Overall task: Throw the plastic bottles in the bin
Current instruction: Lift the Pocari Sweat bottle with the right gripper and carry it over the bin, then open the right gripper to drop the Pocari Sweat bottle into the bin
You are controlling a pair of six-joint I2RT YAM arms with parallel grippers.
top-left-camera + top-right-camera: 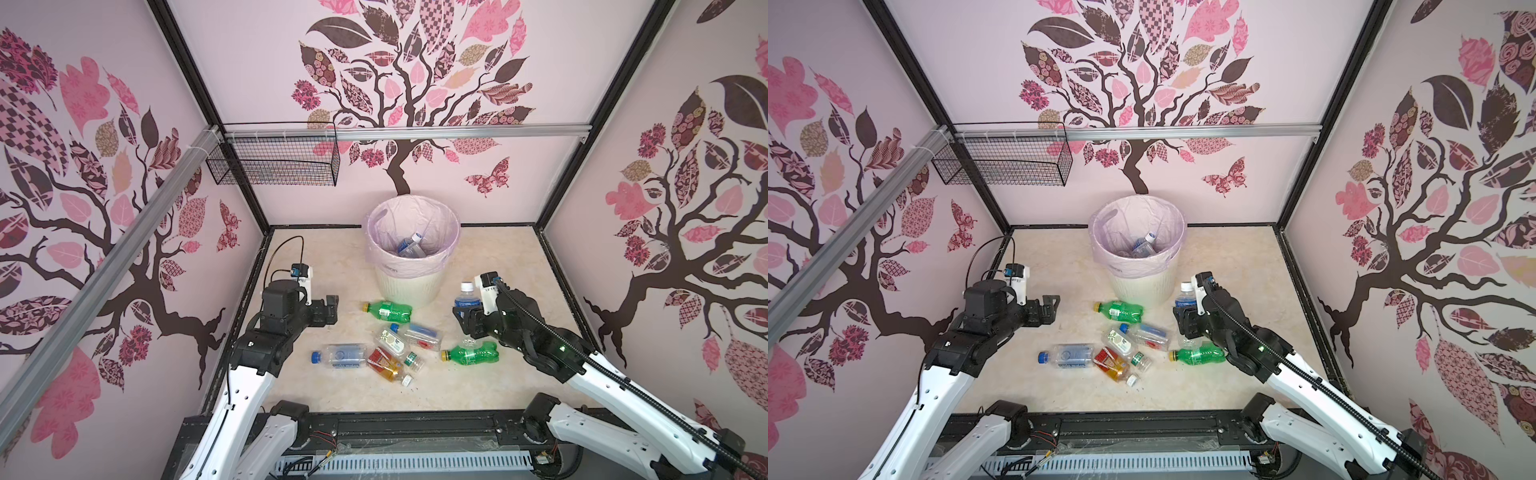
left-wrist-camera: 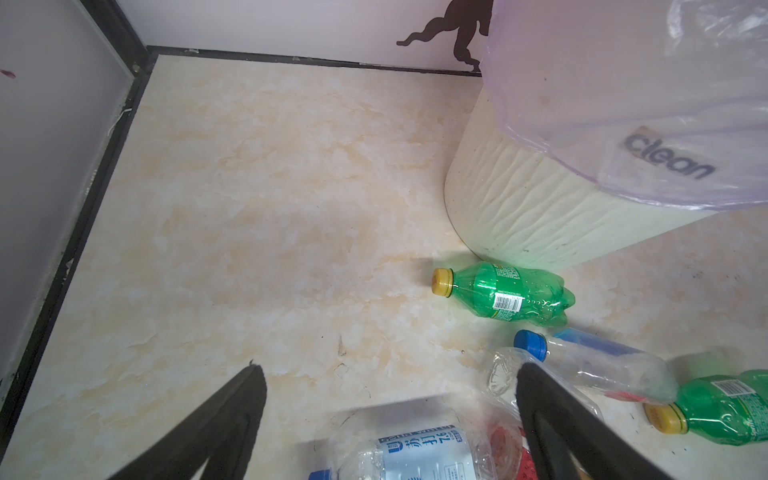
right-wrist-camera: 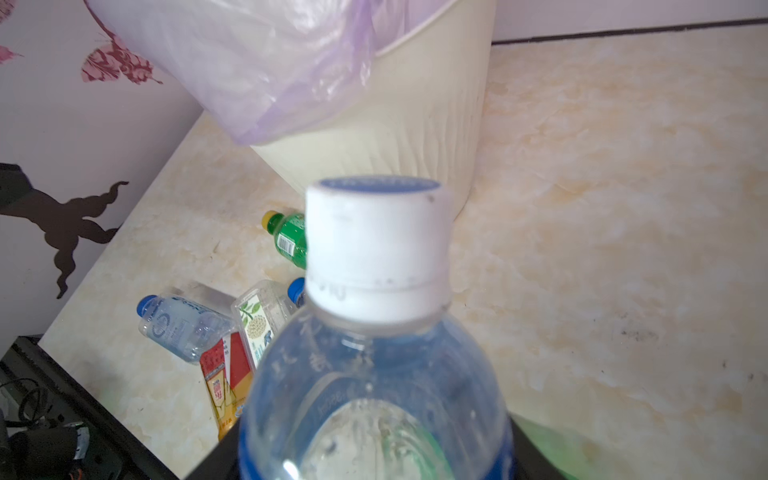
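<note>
Right wrist view: we are holding a white-capped bottle (image 3: 376, 249) upright in our right gripper (image 1: 466, 311) beside the bin (image 1: 405, 286), likely for lifting over its rim; our left gripper (image 1: 331, 309) is hovering open near floor bottles (image 1: 345, 355).

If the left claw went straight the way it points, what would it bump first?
Probably the green bottle lying by the bin. The open left gripper aims low toward its yellow cap, though it might touch bare floor just short; depth is unclear.
</note>
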